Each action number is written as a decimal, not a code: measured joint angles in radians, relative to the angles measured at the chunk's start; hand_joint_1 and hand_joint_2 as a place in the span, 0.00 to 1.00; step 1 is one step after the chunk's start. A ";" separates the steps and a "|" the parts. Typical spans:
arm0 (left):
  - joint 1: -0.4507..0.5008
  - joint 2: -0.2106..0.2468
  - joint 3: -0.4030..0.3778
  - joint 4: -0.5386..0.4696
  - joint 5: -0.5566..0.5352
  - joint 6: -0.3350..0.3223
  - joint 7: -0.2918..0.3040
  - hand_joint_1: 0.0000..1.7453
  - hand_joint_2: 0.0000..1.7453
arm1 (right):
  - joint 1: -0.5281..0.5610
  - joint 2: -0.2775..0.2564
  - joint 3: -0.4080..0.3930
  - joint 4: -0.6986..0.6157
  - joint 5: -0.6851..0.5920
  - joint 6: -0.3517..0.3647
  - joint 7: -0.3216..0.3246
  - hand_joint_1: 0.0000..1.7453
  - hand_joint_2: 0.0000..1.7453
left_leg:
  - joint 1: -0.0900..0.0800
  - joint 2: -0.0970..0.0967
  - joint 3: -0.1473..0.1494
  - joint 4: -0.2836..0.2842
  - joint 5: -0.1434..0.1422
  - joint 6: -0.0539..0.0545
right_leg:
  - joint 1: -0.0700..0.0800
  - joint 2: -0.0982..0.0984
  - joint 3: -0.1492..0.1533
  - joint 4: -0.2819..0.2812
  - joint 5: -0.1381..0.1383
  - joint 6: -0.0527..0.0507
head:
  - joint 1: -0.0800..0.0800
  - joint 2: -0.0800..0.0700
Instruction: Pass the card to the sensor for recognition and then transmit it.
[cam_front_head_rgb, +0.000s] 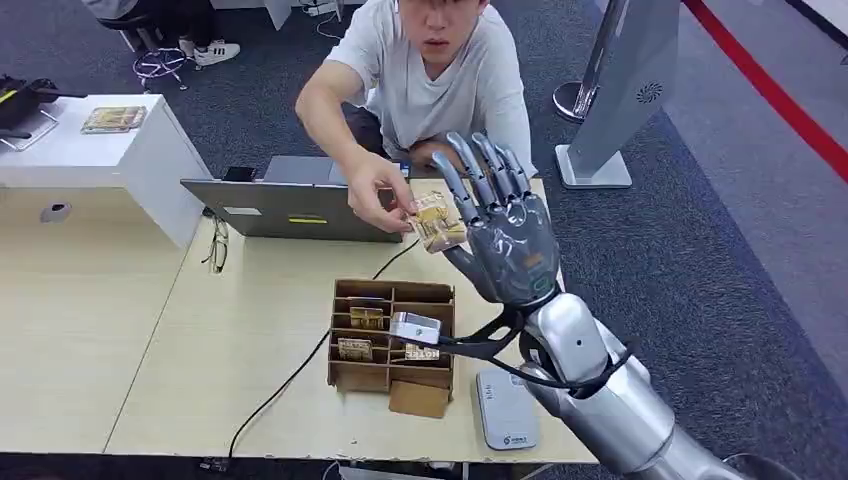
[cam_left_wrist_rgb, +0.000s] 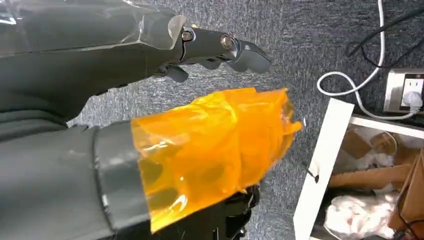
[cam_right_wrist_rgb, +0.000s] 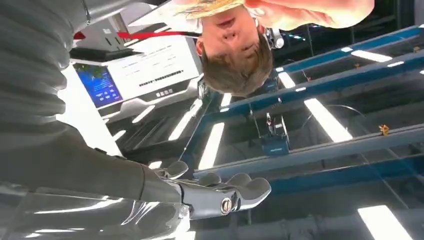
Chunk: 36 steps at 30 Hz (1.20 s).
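The right hand (cam_front_head_rgb: 505, 235) is showing smooth grey plastic with a dull sheen, on a glossy silver metal arm (cam_front_head_rgb: 600, 390). Just below it, a matt brown cardboard box (cam_front_head_rgb: 390, 345) is sitting on the pale, smooth wood-look desk (cam_front_head_rgb: 130, 330).

The right robot hand (cam_front_head_rgb: 505, 235) is raised above the tabletop (cam_front_head_rgb: 230, 340), fingers spread upward, with the card (cam_front_head_rgb: 438, 221) at its thumb side. A person's hand (cam_front_head_rgb: 380, 195) holds the card's other edge. Below sit a cardboard divider box (cam_front_head_rgb: 390, 335) holding cards, a grey sensor (cam_front_head_rgb: 505, 410) and a laptop (cam_front_head_rgb: 290, 205).
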 joint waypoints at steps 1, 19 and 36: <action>0.000 0.001 -0.001 0.000 0.001 0.000 0.000 0.00 0.00 | 0.000 0.000 0.000 0.000 -0.002 -0.001 -0.002 0.00 1.00 | 0.000 0.000 0.000 0.000 0.000 0.000 | 0.000 0.000 0.000 0.000 0.000 0.000 | 0.000 0.000; -0.017 0.001 -0.015 -0.005 0.018 0.001 -0.012 0.00 0.00 | -0.003 0.000 0.003 0.001 -0.021 0.005 -0.012 1.00 1.00 | 0.000 0.000 0.000 0.000 0.000 0.000 | 0.000 0.000 0.000 0.000 0.000 0.000 | 0.000 0.000; -0.016 0.004 -0.018 0.000 0.035 0.000 -0.029 0.00 0.00 | -0.006 0.000 0.008 -0.013 -0.139 0.035 -0.044 1.00 1.00 | 0.000 0.000 0.000 0.000 0.000 0.000 | 0.000 0.000 0.000 0.000 0.000 0.000 | 0.000 0.000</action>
